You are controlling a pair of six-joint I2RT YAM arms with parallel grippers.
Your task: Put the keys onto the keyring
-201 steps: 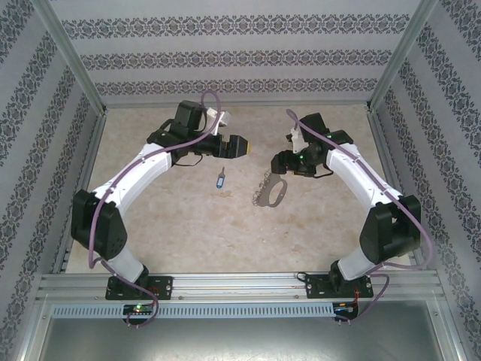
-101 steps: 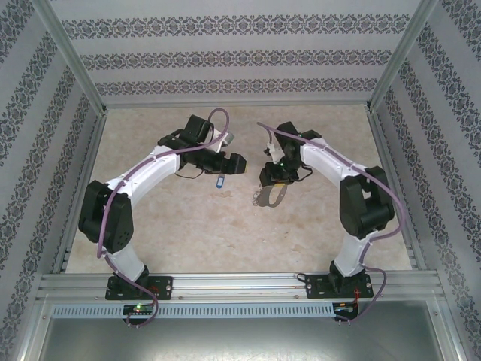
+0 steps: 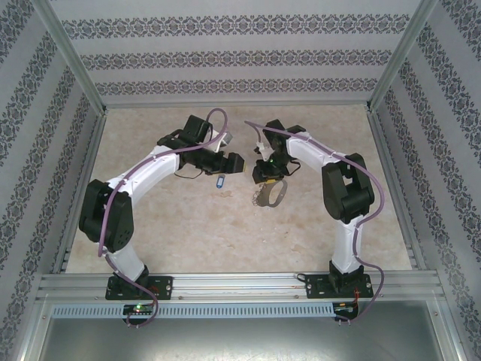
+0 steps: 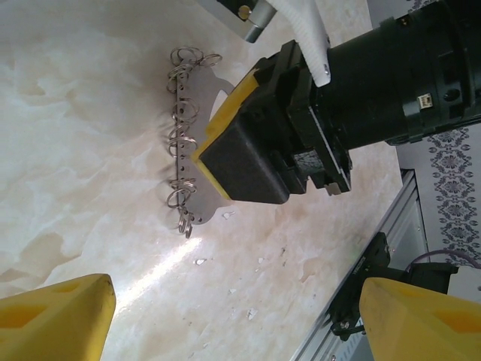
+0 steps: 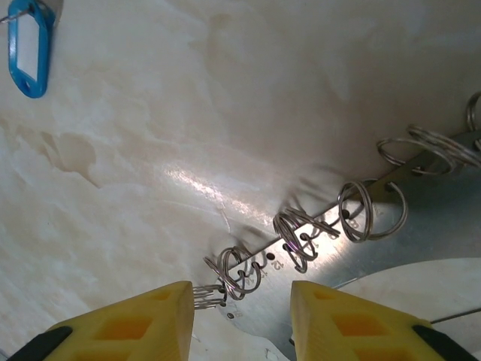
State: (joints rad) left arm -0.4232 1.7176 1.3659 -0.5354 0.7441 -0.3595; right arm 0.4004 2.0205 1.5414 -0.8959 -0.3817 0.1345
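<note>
Across the enclosure floor we see the pale, marbled desk (image 3: 188, 233), closed in by patterned walls (image 3: 225, 60). From 7 o'clock the left arm (image 3: 139, 171) curves inward, and from 5 o'clock the right arm (image 3: 334, 169) does the same, so that their wrists come close near the desk's middle.

The left hand (image 3: 237, 162) points toward 3 o'clock. In its own camera we find it released, the yellow fingertips (image 4: 56, 316) spread wide with nothing between them.

The right hand (image 3: 264, 171) sits just at 3 o'clock of the left one. Its wrist camera shows it released too, with a narrower gap between the fingers, low over one end of the keyring (image 3: 270, 194). We cannot tell whether it touches the metal.

The keyring lies flat on the desk at 6 o'clock of the right hand, a thin grey loop with a row of small wire rings strung along one edge.

The key (image 3: 220, 180), blue-headed, rests on the desk at 7 o'clock of the left hand and about 10 o'clock of the keyring, near it but apart.
</note>
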